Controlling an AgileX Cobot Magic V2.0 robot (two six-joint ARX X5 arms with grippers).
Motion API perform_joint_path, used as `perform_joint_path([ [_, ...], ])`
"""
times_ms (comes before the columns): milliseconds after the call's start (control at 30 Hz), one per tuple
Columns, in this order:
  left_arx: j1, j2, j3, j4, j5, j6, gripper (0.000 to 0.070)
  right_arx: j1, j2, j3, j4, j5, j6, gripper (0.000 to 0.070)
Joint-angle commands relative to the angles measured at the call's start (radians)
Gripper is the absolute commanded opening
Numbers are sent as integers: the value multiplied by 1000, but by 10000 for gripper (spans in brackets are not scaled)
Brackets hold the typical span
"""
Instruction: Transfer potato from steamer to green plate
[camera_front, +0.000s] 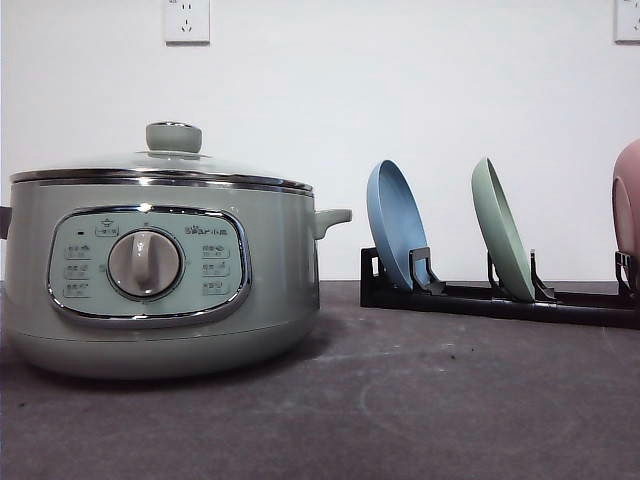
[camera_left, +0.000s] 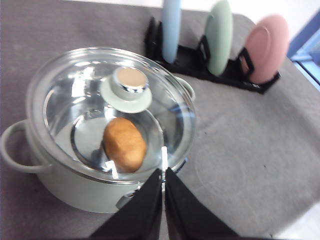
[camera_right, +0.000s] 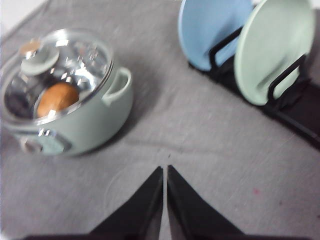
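The sage-green steamer (camera_front: 160, 265) stands at the left of the table, its glass lid (camera_left: 107, 107) with a green knob (camera_left: 127, 85) closed on it. Through the lid I see the orange-brown potato (camera_left: 124, 144) (camera_right: 57, 98) lying inside. The green plate (camera_front: 502, 243) (camera_left: 220, 37) (camera_right: 275, 47) stands on edge in a black rack (camera_front: 500, 300), between a blue and a pink plate. My left gripper (camera_left: 163, 176) is shut and empty, hovering above the steamer's front rim. My right gripper (camera_right: 165, 172) is shut and empty over bare table, between steamer and rack.
A blue plate (camera_front: 398, 238) and a pink plate (camera_front: 627, 210) share the rack with the green one. The table is covered in grey cloth (camera_front: 420, 400), with open room in front of the rack. The table's edge (camera_left: 300, 225) runs near the rack's right end.
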Motion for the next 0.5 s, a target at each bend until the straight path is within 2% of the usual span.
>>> perform_joint_path([
  [0, -9, 8, 22, 6, 4, 33, 0, 13, 13, 21, -9, -3, -30, 1],
  [200, -16, 8, 22, 9, 4, 33, 13, 30, 15, 21, -10, -2, -27, 3],
  [267, -16, 8, 22, 11, 3, 32, 99, 30, 15, 21, -10, -2, -24, 46],
  [300, -16, 8, 22, 11, 3, 31, 181, 30, 15, 21, -10, -2, -22, 117],
  [400, -16, 8, 22, 11, 3, 29, 497, 30, 16, 21, -10, -2, -12, 455],
  [467, -16, 8, 22, 11, 3, 29, 638, 30, 17, 21, -9, -2, -5, 581],
])
